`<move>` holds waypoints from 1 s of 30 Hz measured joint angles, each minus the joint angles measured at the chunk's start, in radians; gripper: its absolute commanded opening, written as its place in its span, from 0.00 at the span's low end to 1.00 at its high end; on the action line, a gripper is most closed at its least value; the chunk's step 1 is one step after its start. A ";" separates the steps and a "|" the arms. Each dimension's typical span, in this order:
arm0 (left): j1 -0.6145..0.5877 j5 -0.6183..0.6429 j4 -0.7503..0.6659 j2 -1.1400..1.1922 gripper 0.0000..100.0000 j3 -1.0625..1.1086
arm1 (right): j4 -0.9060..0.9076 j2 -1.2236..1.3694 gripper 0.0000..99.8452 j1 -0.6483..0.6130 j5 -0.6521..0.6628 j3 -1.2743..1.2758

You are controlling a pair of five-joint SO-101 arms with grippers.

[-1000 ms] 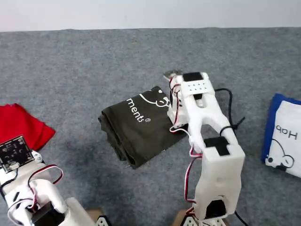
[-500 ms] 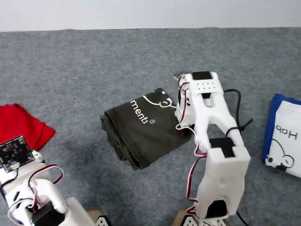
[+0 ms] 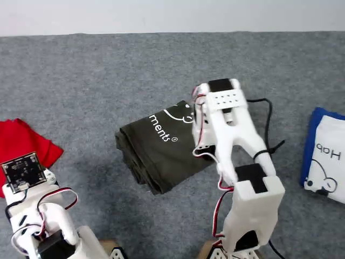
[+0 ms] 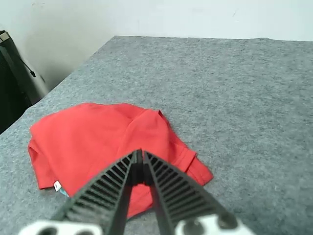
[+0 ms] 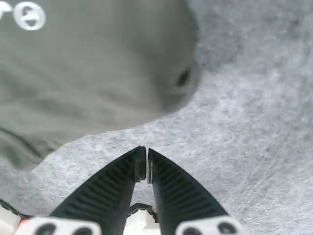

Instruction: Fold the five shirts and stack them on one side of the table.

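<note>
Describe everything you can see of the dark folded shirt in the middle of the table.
The dark shirt is soft olive-black cloth with white print on top. It is folded into a thick rectangle, layers showing along its near edge, and lies flat and skewed on the grey table. The right gripper, shut, sits just off one corner without holding it.

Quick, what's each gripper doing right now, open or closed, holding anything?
Left gripper: closed, empty, near the red shirt.
Right gripper: closed, empty, beside the dark shirt.

Robotics lab bench: grey felt-covered table (image 3: 81, 75), plain white wall (image 3: 161, 15), exposed circuit board (image 3: 24, 171).
</note>
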 measured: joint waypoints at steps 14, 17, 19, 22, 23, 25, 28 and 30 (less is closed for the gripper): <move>0.000 0.000 0.000 0.000 0.01 0.000 | -0.124 0.000 0.12 -0.028 -0.198 0.000; -0.002 0.000 0.000 0.000 0.01 0.000 | -0.144 0.000 0.28 0.011 -0.153 0.000; 0.000 0.000 0.000 0.000 0.01 0.000 | -0.144 0.000 0.36 0.012 -0.126 0.000; 0.000 0.000 0.000 0.000 0.01 0.006 | -0.137 0.023 0.39 0.011 -0.114 0.000; -0.002 0.000 0.000 0.000 0.01 0.012 | -0.137 0.035 0.39 0.011 -0.114 0.000; -0.002 0.000 0.000 0.000 0.01 0.025 | -0.137 0.055 0.39 0.011 -0.114 0.000; 0.000 0.000 0.000 0.000 0.01 0.028 | -0.158 0.071 0.39 -0.015 -0.112 0.000; 0.000 0.000 0.000 0.000 0.01 0.028 | -0.187 0.077 0.39 -0.032 -0.112 0.000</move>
